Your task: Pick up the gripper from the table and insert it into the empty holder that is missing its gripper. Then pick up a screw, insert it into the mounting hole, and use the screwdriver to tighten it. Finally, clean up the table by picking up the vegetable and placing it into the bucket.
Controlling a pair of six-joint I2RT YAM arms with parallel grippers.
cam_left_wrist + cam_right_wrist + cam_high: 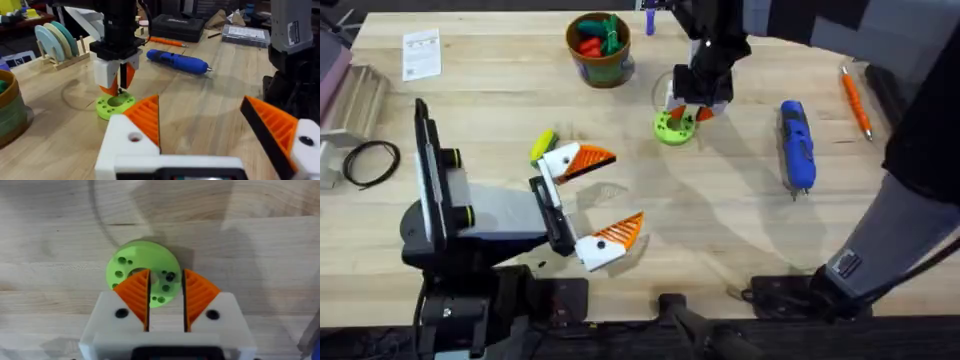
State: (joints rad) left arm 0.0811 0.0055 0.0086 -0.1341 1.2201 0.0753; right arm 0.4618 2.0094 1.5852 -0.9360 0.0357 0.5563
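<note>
Right claw [166,297]: white with orange ribbed pads, slightly parted, grasping nothing, poised over round green perforated disc [142,272].
Left claw [592,200]: spread wide, released.
Blue pen-shaped screwdriver [796,143]: lying on wooden surface [720,220], beside right claw.

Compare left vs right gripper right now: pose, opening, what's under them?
The left gripper is wide open, lying low over bare table near the vegetable; the right gripper has its fingers close together, pointing down over the green disc. The left gripper sits near its base; the right gripper reaches far forward. Both have white fingers with orange ribbed pads.
</note>
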